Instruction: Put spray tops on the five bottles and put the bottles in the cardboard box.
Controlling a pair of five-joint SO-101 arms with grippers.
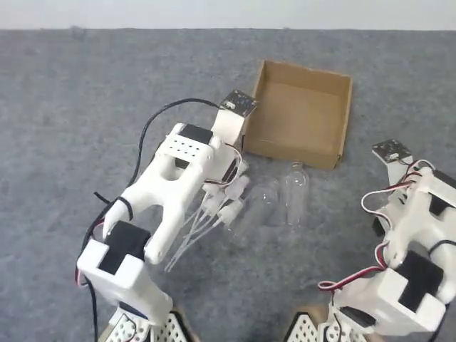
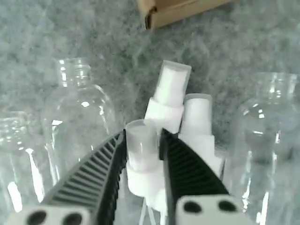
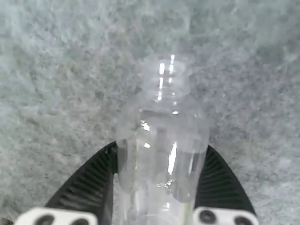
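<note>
Several white spray tops (image 1: 229, 203) with long tubes lie in a bunch on the grey carpet. My left gripper (image 2: 143, 137) is part open around the clear cap of one spray top (image 2: 140, 154); two more spray tops (image 2: 169, 91) lie just beyond it. Clear open bottles (image 2: 79, 110) lie on either side of the bunch, and in the high view two bottles (image 1: 295, 187) rest below the cardboard box (image 1: 343, 121). My right gripper (image 3: 161, 150) is shut on a clear bottle (image 3: 161, 126), whose open neck points away from the wrist.
The box stands open at the back of the carpet; its corner (image 2: 161, 13) shows just past the spray tops. The left arm (image 1: 178, 185) stretches over the tops and hides part of them. The right arm (image 1: 413, 242) sits at the front right.
</note>
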